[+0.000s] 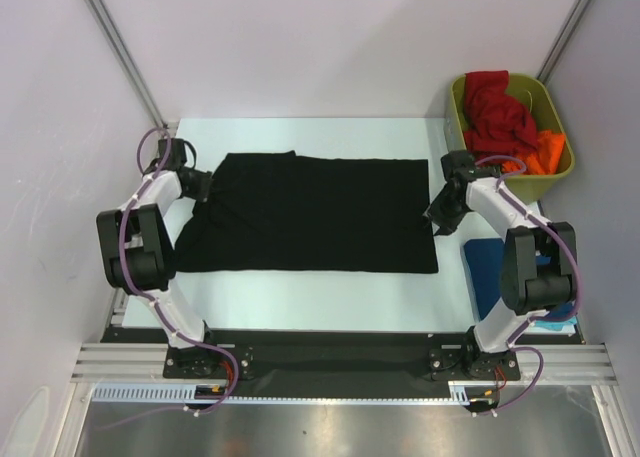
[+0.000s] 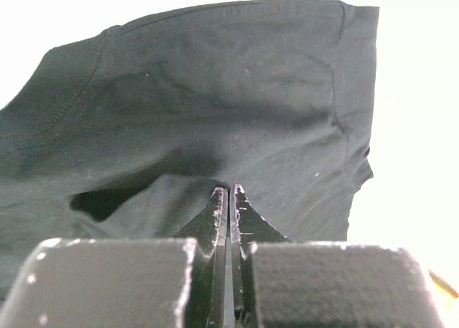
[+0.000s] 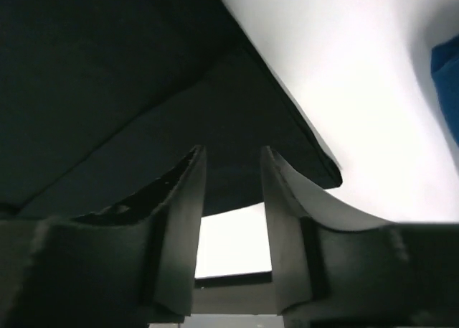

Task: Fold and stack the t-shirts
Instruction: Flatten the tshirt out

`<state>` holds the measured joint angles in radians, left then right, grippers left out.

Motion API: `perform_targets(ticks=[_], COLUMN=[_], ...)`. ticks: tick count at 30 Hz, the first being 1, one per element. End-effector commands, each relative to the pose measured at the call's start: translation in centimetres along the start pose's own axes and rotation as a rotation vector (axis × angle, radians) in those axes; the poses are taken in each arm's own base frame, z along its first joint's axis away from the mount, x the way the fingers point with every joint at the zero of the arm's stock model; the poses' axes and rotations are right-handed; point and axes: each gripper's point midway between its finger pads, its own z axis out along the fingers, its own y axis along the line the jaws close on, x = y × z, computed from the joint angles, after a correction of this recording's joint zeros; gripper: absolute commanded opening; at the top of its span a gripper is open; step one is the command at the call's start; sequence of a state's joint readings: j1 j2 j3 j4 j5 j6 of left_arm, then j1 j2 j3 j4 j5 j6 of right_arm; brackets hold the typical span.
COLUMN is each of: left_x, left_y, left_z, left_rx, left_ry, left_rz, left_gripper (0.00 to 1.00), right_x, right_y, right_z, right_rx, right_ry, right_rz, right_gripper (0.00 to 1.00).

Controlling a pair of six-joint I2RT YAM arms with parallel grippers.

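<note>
A black t-shirt (image 1: 310, 212) lies spread flat across the middle of the white table (image 1: 330, 292). My left gripper (image 1: 200, 185) sits at its left edge. In the left wrist view this gripper (image 2: 229, 191) is shut, its tips pinching a raised fold of the black cloth (image 2: 237, 91). My right gripper (image 1: 440, 217) is at the shirt's right edge. There its fingers (image 3: 183, 213) stand apart, and the shirt's edge (image 3: 107, 69) reaches in between the tips (image 3: 229, 152). A red t-shirt (image 1: 495, 112) and an orange one (image 1: 545, 152) lie crumpled in the bin. A dark blue one (image 1: 488, 267) lies by the right arm.
The olive-green plastic bin (image 1: 562, 137) stands at the back right corner. White walls close in the table on the left, the back and the right. The arm bases sit on the black rail (image 1: 320, 352) along the near edge. The blue cloth (image 3: 448, 84) shows at the right wrist view's edge.
</note>
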<state>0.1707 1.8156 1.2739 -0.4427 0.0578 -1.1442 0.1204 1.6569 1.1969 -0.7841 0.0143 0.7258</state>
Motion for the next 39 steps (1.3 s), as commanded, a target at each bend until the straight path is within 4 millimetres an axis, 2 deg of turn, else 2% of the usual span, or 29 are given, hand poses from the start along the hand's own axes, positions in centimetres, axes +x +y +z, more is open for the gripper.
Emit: perform_targets(ticks=[1, 5, 8, 13, 18, 21, 26, 32, 39], left_x=[-0.8, 0.6, 1.4, 1.9, 2.6, 3.2, 4.4, 3.9, 3.9], left_y=[-2.7, -2.2, -0.9, -0.4, 0.1, 0.6, 1.6, 0.6, -0.1], left_z=[-3.4, -5.7, -6.2, -6.9, -7.9, -8.0, -7.9, -8.7, -9.2], left_rx=[0.106, 0.144, 0.144, 0.147, 0.171, 0.175, 0.167, 0.189, 0.203], left_ry=[-0.047, -0.054, -0.052, -0.043, -0.046, -0.037, 0.007, -0.009, -0.007], left_rz=[0.184, 0.264, 0.307, 0.359, 0.396, 0.406, 0.399, 0.414, 0.419], left_gripper=[0.00, 0.00, 0.00, 0.00, 0.00, 0.00, 0.00, 0.00, 0.00], right_x=[-0.5, -1.3, -1.5, -1.5, -1.8, -2.4, -1.9, -1.1, -1.2], right_y=[1.6, 1.5, 1.4, 1.1, 1.9, 2.0, 1.6, 1.2, 1.3], right_z=[0.1, 1.0, 1.5, 2.4, 3.5, 3.8, 4.5, 4.3, 5.1], right_rx=[-0.001, 0.082, 0.146, 0.194, 0.227, 0.247, 0.289, 0.318, 0.328], right_ry=[-0.111, -0.178, -0.194, -0.181, -0.171, -0.185, -0.162, -0.155, -0.144], right_rz=[0.097, 0.061, 0.047, 0.082, 0.088, 0.087, 0.095, 0.093, 0.079], right_gripper=[0.39, 0.39, 0.44, 0.48, 0.48, 0.47, 0.47, 0.45, 0.41])
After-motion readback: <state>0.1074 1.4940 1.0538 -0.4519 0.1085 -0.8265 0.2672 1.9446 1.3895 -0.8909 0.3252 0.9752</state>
